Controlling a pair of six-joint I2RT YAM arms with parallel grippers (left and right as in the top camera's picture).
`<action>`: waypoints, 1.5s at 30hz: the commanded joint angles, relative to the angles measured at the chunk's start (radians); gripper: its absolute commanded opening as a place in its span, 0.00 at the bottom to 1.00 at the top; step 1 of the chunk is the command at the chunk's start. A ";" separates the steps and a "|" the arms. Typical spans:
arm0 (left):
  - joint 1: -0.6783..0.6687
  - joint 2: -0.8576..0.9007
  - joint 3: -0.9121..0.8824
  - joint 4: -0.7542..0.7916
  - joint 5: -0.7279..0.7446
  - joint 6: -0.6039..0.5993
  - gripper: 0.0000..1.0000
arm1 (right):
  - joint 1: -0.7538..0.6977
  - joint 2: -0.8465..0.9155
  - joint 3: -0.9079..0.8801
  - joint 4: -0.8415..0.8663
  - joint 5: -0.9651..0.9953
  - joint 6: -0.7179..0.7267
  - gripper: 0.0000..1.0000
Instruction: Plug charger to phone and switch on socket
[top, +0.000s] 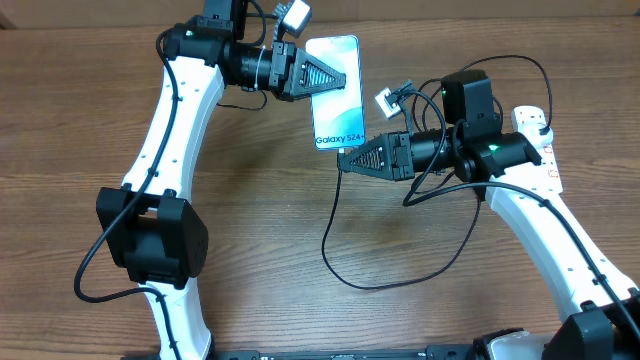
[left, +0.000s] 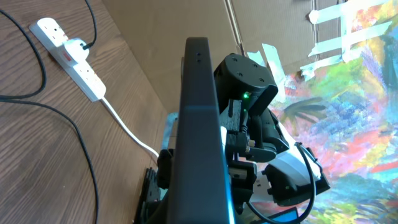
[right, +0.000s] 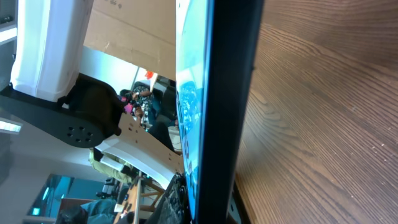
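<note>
Currently the phone is up near the far middle of the wooden table, screen up in the overhead view and reading "Galaxy S24". Its long axis runs roughly toward and away from the robot. The left gripper comes in from the left and is clamped on the phone's upper half. The left wrist view shows the phone edge-on, rising straight out of that grip. The right gripper sits right at the phone's near short edge, tips pointing left along it. Its fingers are closed, but on what cannot be told. The right wrist view shows the dark frame edge-on and very close. The charger cable drops from just beside the right gripper's tips, loops wide over the table and heads back toward the right side. Its connector tip is hidden, so whether it is seated in the phone cannot be told. The power strip lies at the far right, partly behind the right arm, with a white plug already in it. The right arm is clearly nearer the strip, so the switch press probably falls to it. Count: one phone, one charger cable, one power strip, two grippers.
</note>
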 joint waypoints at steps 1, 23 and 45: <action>-0.034 -0.031 0.018 -0.016 0.015 0.009 0.04 | -0.032 -0.004 0.014 0.072 0.033 0.071 0.04; -0.033 -0.030 0.018 -0.031 0.016 0.013 0.04 | -0.081 -0.004 0.014 0.089 0.097 0.150 0.04; 0.208 -0.031 0.018 0.055 -0.033 -0.093 0.04 | -0.064 -0.003 0.014 -0.163 0.536 0.213 0.31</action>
